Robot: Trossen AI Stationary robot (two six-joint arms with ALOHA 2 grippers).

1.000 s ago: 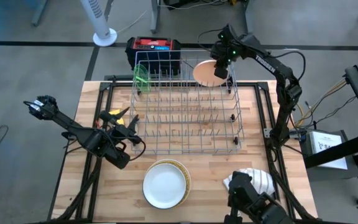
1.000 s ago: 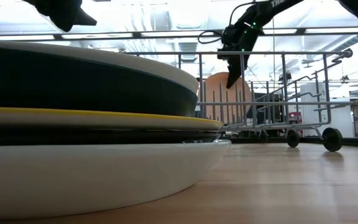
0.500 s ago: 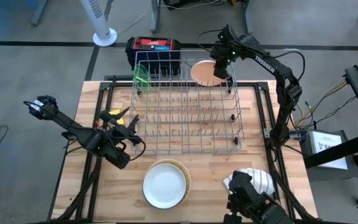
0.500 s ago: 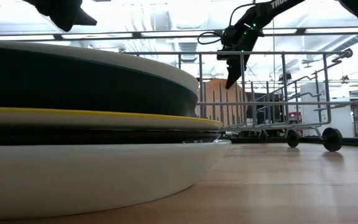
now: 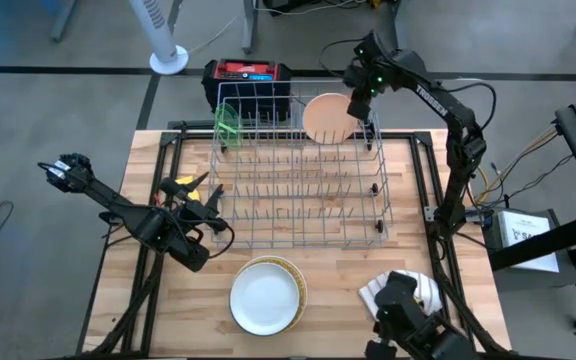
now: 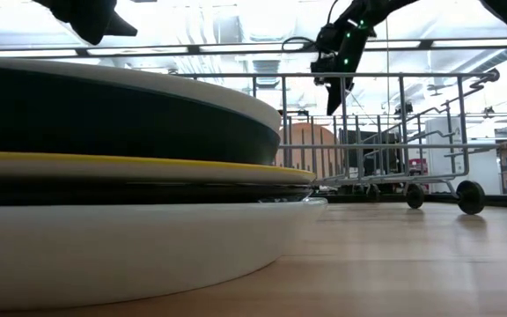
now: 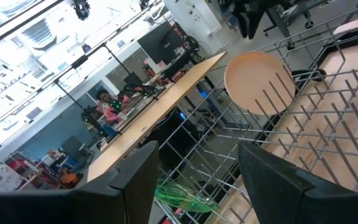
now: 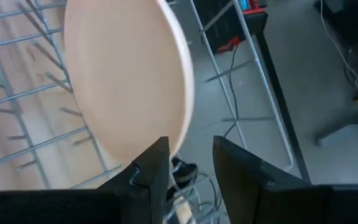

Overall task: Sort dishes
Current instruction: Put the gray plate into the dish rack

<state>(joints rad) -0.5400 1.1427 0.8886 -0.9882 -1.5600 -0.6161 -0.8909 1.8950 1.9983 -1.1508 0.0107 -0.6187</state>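
Right gripper [image 5: 360,98]: fingers parted, nothing held, just above the peach plate [image 5: 325,118] standing on edge in the wire rack's [image 5: 298,170] far right corner. Left gripper [image 5: 190,196]: open, empty, left of rack. Stacked plates [image 5: 266,296] on the wooden table [image 5: 338,280]; concrete floor beyond.

A round peach plate [image 7: 257,81] stands on edge among the tines of a grey wire dish rack [image 7: 328,118], with a lime-green translucent dish [image 7: 182,191] lower down.
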